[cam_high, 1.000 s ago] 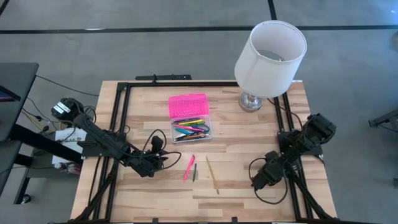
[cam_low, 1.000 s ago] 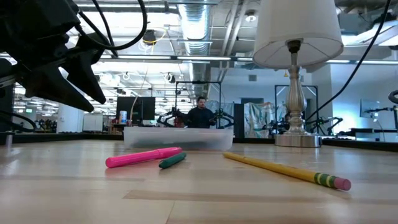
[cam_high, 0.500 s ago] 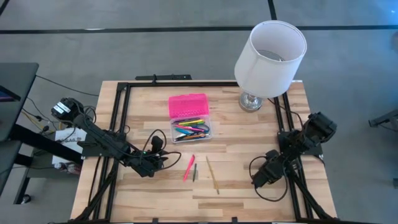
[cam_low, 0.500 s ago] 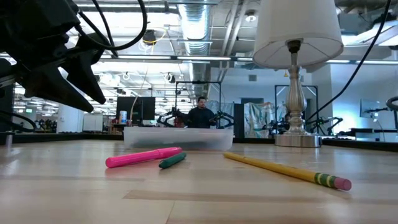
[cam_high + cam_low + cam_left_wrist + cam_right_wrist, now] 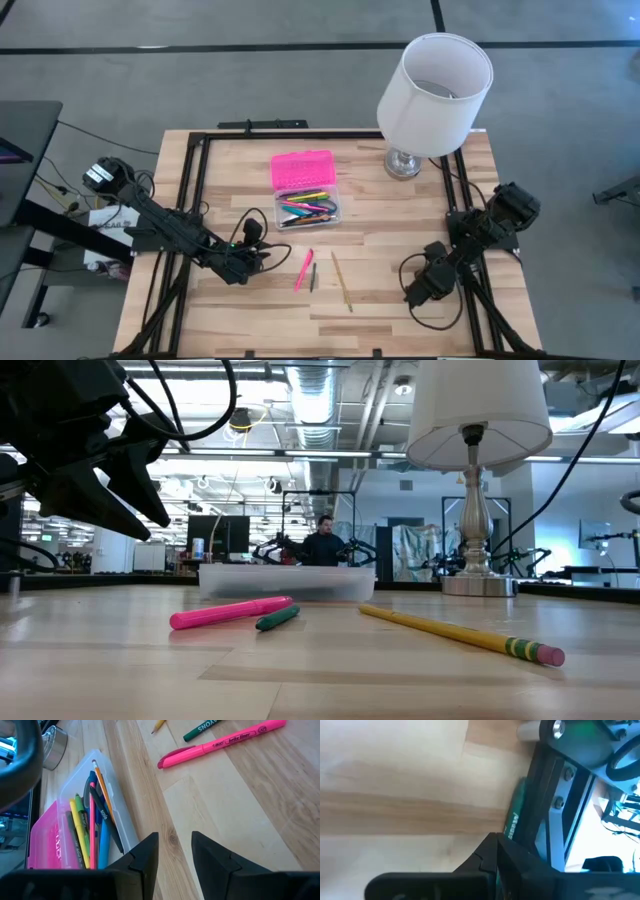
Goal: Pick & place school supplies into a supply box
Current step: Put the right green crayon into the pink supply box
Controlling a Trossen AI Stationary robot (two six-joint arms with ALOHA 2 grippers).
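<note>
Staying put, left gripper (image 5: 262, 257) still hovers open beside pink highlighter (image 5: 303, 270).

The dark left gripper (image 5: 262, 256) hovers low over the table's left half with its two fingers (image 5: 145, 854) parted and empty, while the dark right gripper (image 5: 412, 292) rests closed at the right edge.
</note>
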